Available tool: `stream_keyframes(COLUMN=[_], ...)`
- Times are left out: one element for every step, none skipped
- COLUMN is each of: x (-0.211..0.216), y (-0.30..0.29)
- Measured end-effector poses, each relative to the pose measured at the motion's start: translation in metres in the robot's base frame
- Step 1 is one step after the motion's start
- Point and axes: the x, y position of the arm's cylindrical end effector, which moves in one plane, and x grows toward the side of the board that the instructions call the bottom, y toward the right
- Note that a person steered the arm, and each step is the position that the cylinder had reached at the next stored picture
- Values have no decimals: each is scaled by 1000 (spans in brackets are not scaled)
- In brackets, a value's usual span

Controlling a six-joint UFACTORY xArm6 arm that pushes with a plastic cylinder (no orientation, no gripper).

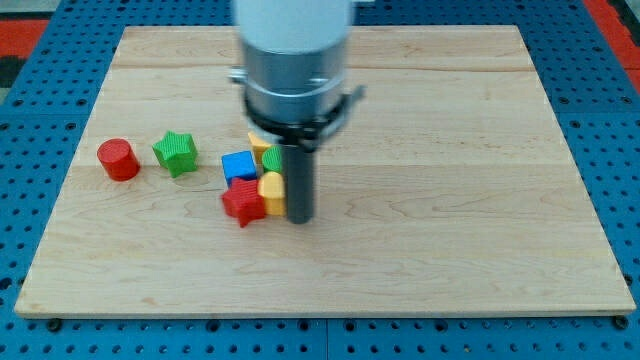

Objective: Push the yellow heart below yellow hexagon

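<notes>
A yellow block (271,190), likely the yellow heart, sits in a tight cluster near the board's middle, partly hidden by the rod. My tip (300,218) touches its right side. Another yellow block (259,142), likely the hexagon, peeks out at the cluster's top under the arm. A green block (271,159) lies between the two yellow ones, mostly hidden; its shape cannot be made out. A blue cube (238,165) is at the cluster's left and a red star (243,203) at its lower left, touching the lower yellow block.
A green star (176,152) and a red cylinder (118,159) lie apart at the view's left. The wooden board (450,200) rests on a blue pegboard surface. The arm's grey body (292,60) covers the board's top middle.
</notes>
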Motion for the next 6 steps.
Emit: stream_keyframes(x=[20,48,26,-9,-30,-52], y=[13,-20,-60,-4,3,-28])
